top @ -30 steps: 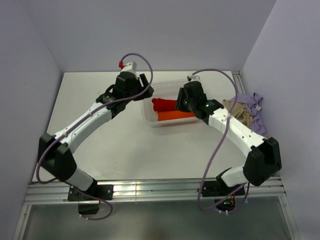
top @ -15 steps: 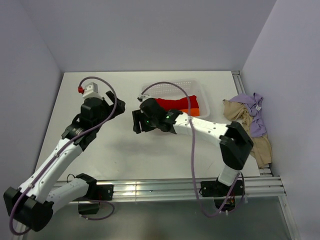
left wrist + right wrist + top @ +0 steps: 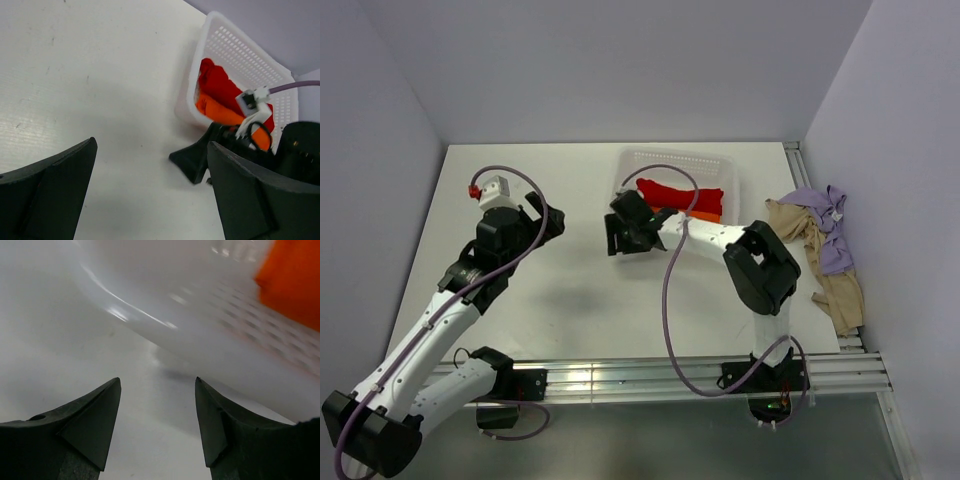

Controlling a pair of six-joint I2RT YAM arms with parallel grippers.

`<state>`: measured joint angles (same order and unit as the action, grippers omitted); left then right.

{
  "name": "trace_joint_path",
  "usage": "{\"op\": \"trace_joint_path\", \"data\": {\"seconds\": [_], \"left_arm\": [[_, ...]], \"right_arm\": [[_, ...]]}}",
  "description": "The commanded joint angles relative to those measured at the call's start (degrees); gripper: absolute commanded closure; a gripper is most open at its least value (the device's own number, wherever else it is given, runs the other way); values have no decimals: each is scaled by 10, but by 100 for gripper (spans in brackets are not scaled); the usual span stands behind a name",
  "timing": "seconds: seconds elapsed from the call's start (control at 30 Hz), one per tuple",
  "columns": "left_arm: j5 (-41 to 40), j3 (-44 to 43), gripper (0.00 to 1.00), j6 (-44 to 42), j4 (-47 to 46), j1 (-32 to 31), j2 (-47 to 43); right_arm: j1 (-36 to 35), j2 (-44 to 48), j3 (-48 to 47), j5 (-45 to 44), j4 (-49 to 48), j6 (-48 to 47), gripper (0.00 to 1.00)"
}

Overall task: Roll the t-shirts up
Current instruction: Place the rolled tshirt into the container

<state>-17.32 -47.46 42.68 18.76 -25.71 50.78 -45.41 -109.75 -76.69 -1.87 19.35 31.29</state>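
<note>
Basket (image 3: pixel 680 158) holding red t-shirt (image 3: pixel 675 195) and orange t-shirt (image 3: pixel 705 214), just past right gripper (image 3: pixel 620 240).
Jaws part open and empty on right gripper, wide and empty on left gripper (image 3: pixel 545 222), both over surface (image 3: pixel 570 290); beige t-shirt (image 3: pixel 800 225) and lavender t-shirt (image 3: pixel 830 225) heaped well right of right gripper.

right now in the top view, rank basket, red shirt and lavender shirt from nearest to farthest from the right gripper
1. basket: its near-left corner sits right beside the right gripper.
2. red shirt: inside the basket, a little farther back and to the right.
3. lavender shirt: far off at the right, clearly farthest.
</note>
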Motion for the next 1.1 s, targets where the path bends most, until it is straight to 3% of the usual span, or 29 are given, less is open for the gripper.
{"op": "trace_joint_path", "data": {"seconds": [0.0, 0.13, 0.4, 0.53, 0.6, 0.63, 1.07], "left_arm": [[7, 6, 3, -1, -21, -1, 5], [24, 18, 3, 0, -45, -1, 16], [42, 22, 3, 7, -66, 0, 48], [45, 22, 3, 4, -72, -1, 53], [47, 21, 3, 4, -76, 0, 56], [47, 21, 3, 3, -76, 0, 58], [52, 13, 3, -3, -65, 0, 64]], "right_arm": [[73, 16, 21, -20, -21, -4, 32], [138, 26, 56, -30, -31, -19, 32], [222, 11, 39, -127, 15, -23, 32], [276, 14, 37, -133, 18, -12, 32], [296, 10, 26, -126, 22, -9, 40], [305, 10, 22, -127, 21, -6, 37], [387, -69, -171, -134, 117, -30, 32]]}}
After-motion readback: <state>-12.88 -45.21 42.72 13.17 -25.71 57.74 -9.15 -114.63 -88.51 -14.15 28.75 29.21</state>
